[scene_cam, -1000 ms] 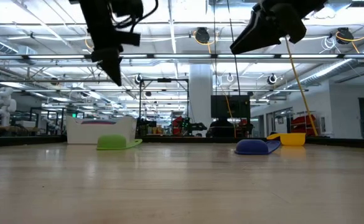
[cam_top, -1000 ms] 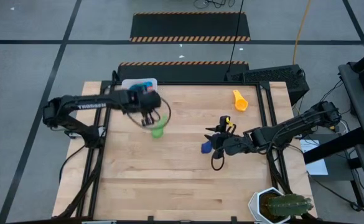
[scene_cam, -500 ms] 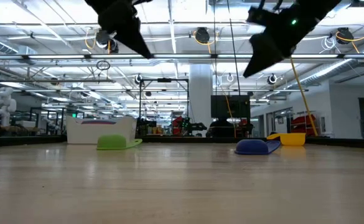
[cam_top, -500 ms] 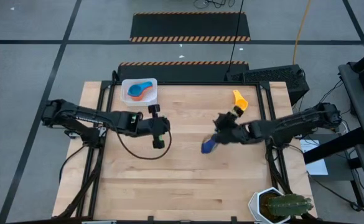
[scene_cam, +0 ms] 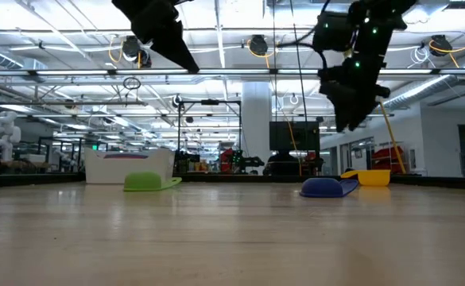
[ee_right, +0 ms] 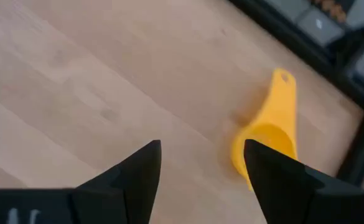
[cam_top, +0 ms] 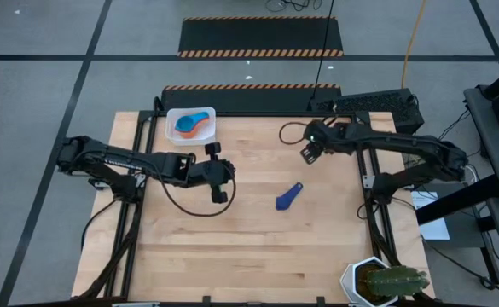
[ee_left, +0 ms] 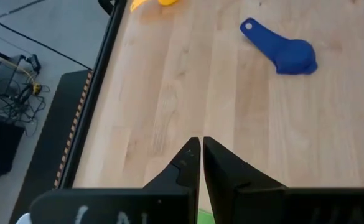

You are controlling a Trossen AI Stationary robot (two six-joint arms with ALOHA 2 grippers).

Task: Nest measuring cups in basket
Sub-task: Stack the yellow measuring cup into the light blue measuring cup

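Looking down on a wooden table [cam_top: 232,247], two dark robot arms reach in from either side. The left gripper [cam_top: 219,182] hangs above the table's middle-left, its two fingers [ee_left: 191,163] pressed together with nothing between them; a sliver of green shows just beneath them in the left wrist view. The right gripper [cam_top: 308,152] hangs toward the table's 1 o'clock area, fingers [ee_right: 141,163] spread apart and empty.

A white basket [cam_top: 171,118] sits at the table's 11 o'clock corner, holding a light blue cup [cam_top: 196,120] on top of an orange cup [cam_top: 183,132]. A blue cup [cam_top: 288,197] lies open side down just right of the table's centre, its handle pointing toward 1 o'clock, well apart from both grippers. A yellow cup [ee_right: 266,137] lies on the wood just ahead of the right gripper in its wrist view. From table height, a green cup [scene_cam: 145,182] lies upturned on the left, in front of the basket, and the blue cup lies right of centre with the yellow one just behind it. A cactus pot [cam_top: 384,281] stands at the 5 o'clock corner.
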